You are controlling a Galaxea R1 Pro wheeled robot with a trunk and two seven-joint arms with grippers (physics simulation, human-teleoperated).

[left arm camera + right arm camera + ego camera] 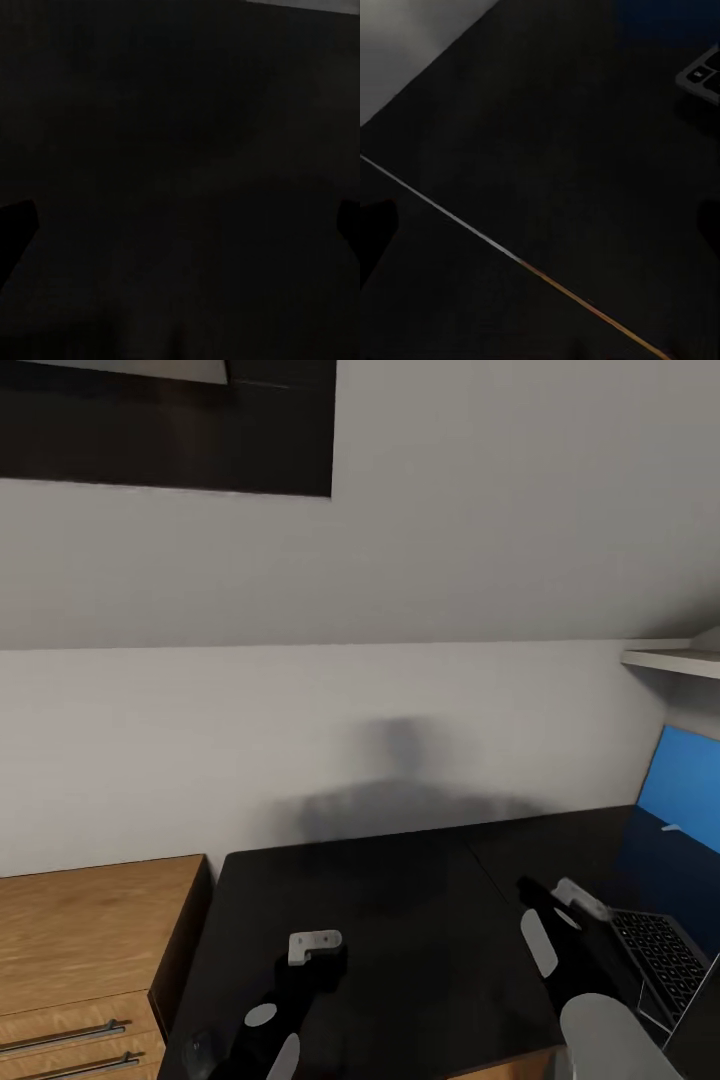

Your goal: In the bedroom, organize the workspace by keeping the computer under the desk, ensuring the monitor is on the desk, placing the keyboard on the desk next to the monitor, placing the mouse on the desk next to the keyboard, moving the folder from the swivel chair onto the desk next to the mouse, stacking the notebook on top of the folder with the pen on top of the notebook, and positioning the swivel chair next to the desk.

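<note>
Black tabletop point(400, 920) mostly bare — keyboard point(660, 955) at 4 o'clock, a blue panel point(685, 785), the monitor's screen, at 3. Most placing seemingly left. Both tools' grip states — open.

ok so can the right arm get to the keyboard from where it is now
Probably yes. The keyboard lies on the black desk just outboard of the right gripper, and the bare desk top between them holds nothing. The fingers are open.
</note>
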